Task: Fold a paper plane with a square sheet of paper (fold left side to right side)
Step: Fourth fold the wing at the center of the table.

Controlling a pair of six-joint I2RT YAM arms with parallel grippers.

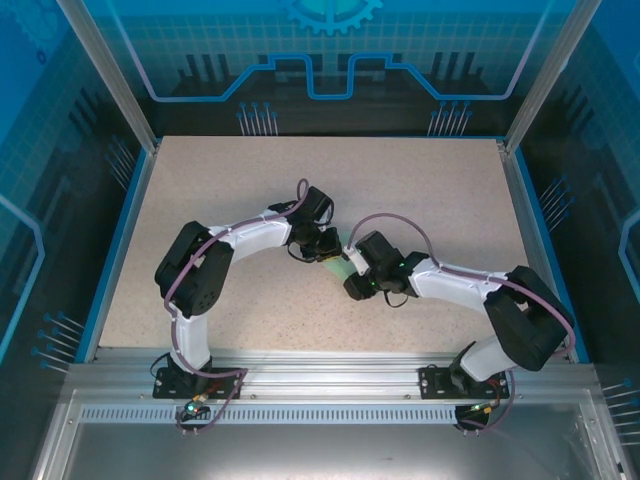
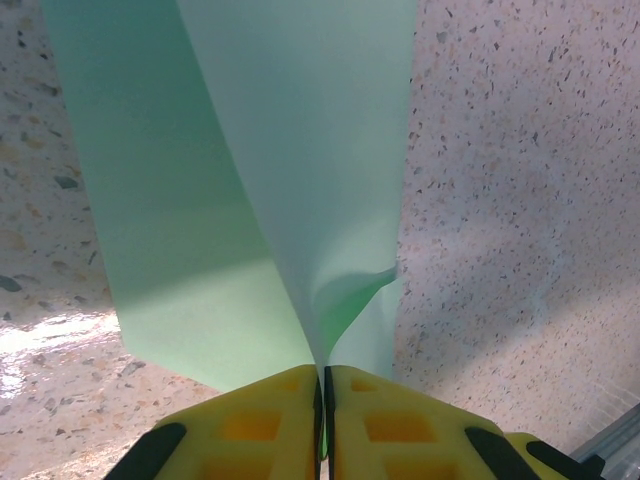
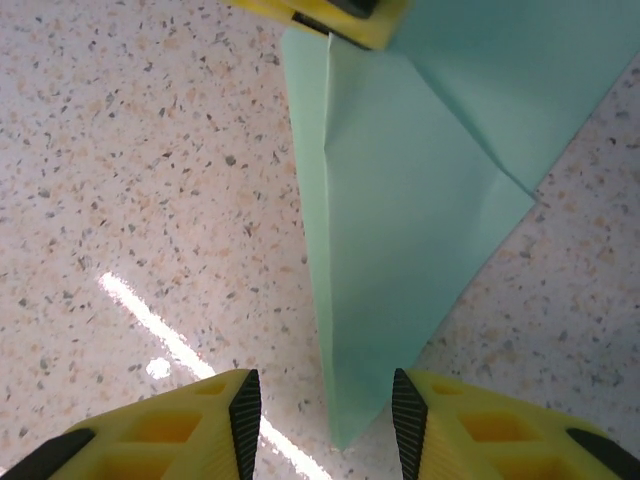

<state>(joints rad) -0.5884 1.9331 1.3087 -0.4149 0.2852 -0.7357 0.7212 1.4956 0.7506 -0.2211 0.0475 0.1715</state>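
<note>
The square sheet of paper (image 1: pixel 338 269) is pale mint green and lies folded into a narrow pointed shape at the table's middle, between the two grippers. My left gripper (image 2: pixel 325 372) is shut on one end of it, and the paper (image 2: pixel 260 150) rises from the jaws in two curved layers. In the right wrist view the paper (image 3: pixel 400 220) tapers to a tip that lies on the table between the fingers of my open right gripper (image 3: pixel 325 400), with a gap on each side. The left gripper's yellow fingers (image 3: pixel 340 20) pinch the far end.
The speckled beige table (image 1: pixel 420 190) has a blue border, with blue enclosure walls around it. An aluminium rail (image 1: pixel 330 375) carrying both arm bases runs along the near edge. Both arms bend inward toward the centre.
</note>
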